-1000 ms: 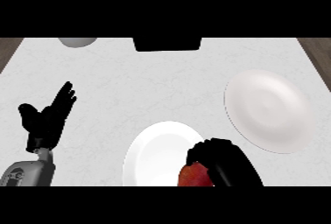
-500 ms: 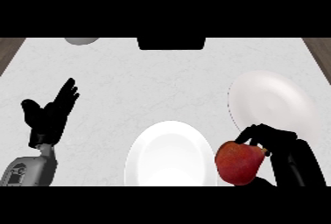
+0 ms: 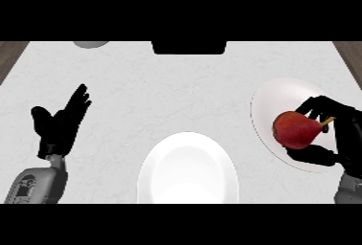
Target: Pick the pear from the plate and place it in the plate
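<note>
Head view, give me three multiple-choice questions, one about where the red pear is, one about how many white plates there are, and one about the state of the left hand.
1. Where is the red pear?
A. On the near centre plate
B. Over the round white plate at the right, held by the black right hand
C. On the bare counter at the left

2. How many white plates show on the counter?
A. One
B. Two
C. Four

3. What is the state of the black left hand?
A. Open, holding nothing
B. Curled round the pear
C. Pressing on a plate

Answers: 1 B, the right hand's fingers curl round the pear above that plate. 2 B, the right plate and the white near centre plate. 3 A, its fingers are straight, away from both plates.
</note>
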Action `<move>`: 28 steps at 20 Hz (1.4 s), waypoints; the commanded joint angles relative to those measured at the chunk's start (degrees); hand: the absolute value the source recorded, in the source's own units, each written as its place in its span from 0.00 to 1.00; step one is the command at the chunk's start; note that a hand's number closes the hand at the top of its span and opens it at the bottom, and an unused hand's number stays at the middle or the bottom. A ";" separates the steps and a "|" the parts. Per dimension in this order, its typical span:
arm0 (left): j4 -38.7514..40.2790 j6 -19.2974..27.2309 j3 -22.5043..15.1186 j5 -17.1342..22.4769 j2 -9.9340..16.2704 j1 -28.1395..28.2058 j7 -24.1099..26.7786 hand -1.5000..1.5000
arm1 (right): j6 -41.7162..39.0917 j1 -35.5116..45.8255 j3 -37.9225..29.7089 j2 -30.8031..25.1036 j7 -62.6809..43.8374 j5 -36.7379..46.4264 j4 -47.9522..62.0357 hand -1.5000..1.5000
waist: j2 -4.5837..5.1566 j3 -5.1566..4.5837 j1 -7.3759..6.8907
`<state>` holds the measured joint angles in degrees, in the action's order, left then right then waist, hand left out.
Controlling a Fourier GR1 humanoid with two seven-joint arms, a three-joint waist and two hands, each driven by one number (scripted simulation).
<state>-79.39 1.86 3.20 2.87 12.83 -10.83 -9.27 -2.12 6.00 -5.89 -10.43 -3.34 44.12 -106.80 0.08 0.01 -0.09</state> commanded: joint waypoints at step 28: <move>-3.48 -1.63 1.71 -0.14 -0.23 4.34 -0.70 0.50 | -20.88 13.44 -19.07 -9.43 21.89 -33.65 26.03 0.00 | -0.53 -0.07 0.85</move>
<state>-81.51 0.49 4.69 2.42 12.63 -8.34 -9.88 -17.18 19.80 -21.34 -20.09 24.82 18.63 -75.23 -0.31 -0.01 0.57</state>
